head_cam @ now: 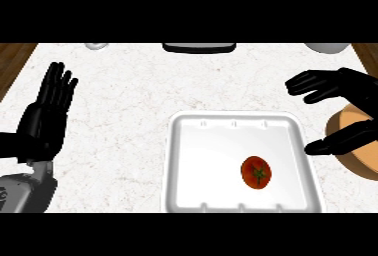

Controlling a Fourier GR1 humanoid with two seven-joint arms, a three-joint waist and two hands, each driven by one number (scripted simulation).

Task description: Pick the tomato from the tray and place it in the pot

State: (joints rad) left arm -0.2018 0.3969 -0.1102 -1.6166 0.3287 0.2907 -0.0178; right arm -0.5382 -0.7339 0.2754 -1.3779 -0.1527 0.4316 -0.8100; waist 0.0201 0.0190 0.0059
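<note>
Red tomato [256, 172] is lying inside the white tray [193, 165], sitting right of the tray's middle and toward its near end, with its green stem scar facing up. It is lying apart from both hands. The tray is sitting on the pale speckled surface [125, 90], low and centre in the head view, its long sides running away from the robot. The right hand [353, 87] is hovering at the right edge, just beside the tray's far right corner and partly over the tan pot [363, 159]. Its fingers are spreading wide and pointing left, the thumb is reaching across the pot's rim lower down, and it is holding nothing. The pot is standing just right of the tray and is being cut off by the view's right edge; I cannot tell whether pot and tray are touching. The left hand [44, 120] is resting at the left side, well apart from the tray, open with fingers straight and pointing away from the robot, gripping nothing. Brown wood is showing past the surface's left and right borders. Along the far edge a dark object [199, 47] and a pale rounded object [328, 47] are being cropped, too little showing to identify.
</note>
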